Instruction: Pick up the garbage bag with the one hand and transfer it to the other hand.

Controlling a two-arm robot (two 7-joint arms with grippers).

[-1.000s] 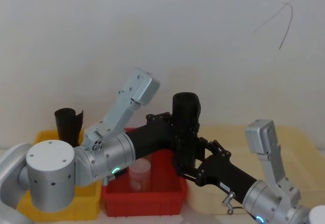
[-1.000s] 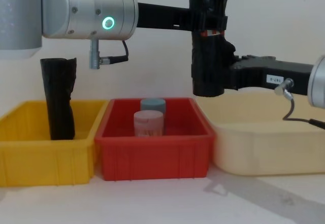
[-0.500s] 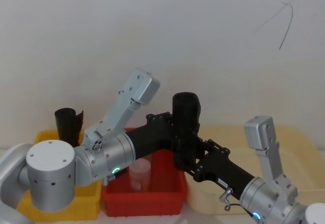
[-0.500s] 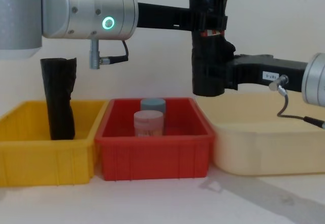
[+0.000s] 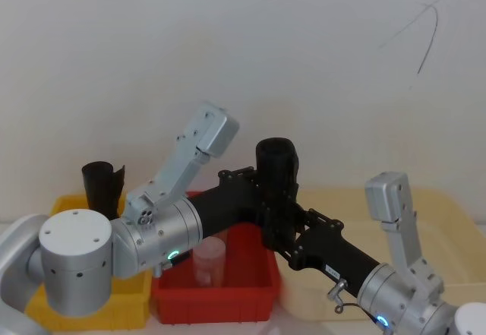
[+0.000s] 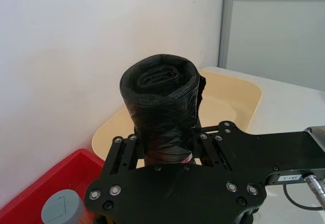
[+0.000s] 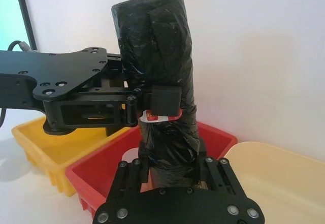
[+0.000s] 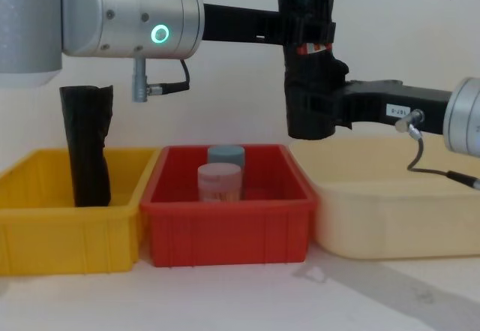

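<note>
Chest view: the garbage bag (image 8: 306, 76), a crinkled black roll with a red-and-white label band (image 8: 312, 48), stood upright in the air above the red bin (image 8: 225, 226). My left gripper (image 8: 306, 32) clamped it at the band. My right gripper (image 8: 319, 113), directly below on the same vertical axis, looked closed on its lower half.

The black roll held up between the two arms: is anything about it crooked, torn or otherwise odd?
Nothing stands out. The garbage bag is upright in the air, its plastic merely wrinkled, with no tear that shows. The left gripper is clamped on its upper half; the right gripper is at its lower part.
</note>
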